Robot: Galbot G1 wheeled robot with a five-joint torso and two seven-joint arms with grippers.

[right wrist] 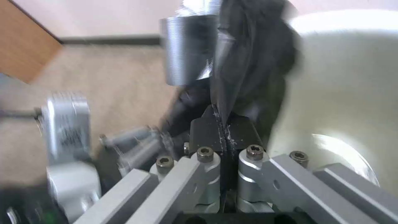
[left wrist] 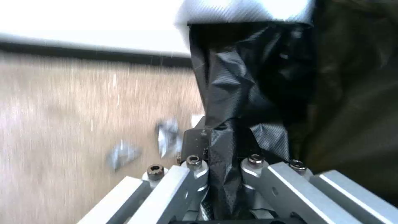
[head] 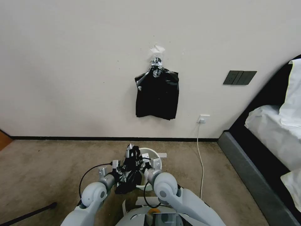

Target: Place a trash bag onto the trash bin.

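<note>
i count one trash bin [head: 152, 154], cream-white, on the carpet. one trash bag [head: 130, 175], loose and black, sits between my two grippers: one left gripper [left wrist: 222, 137] and one right gripper [right wrist: 222, 124], each with two fingers pinched onto the plastic. on the wall i count one hanging bunch of black bags [head: 157, 95], one dark switch panel [head: 240, 78] and one white outlet [head: 203, 119] with one cord [head: 200, 157]. one bed [head: 276, 125] stands at the right.

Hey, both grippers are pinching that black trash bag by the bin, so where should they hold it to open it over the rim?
Best at the bag's top edge, one side each. The trash bag hangs bunched between the left gripper and right gripper, both shut on thin folds beside the trash bin. Coming from above probably lets the loose body drop inside.
</note>
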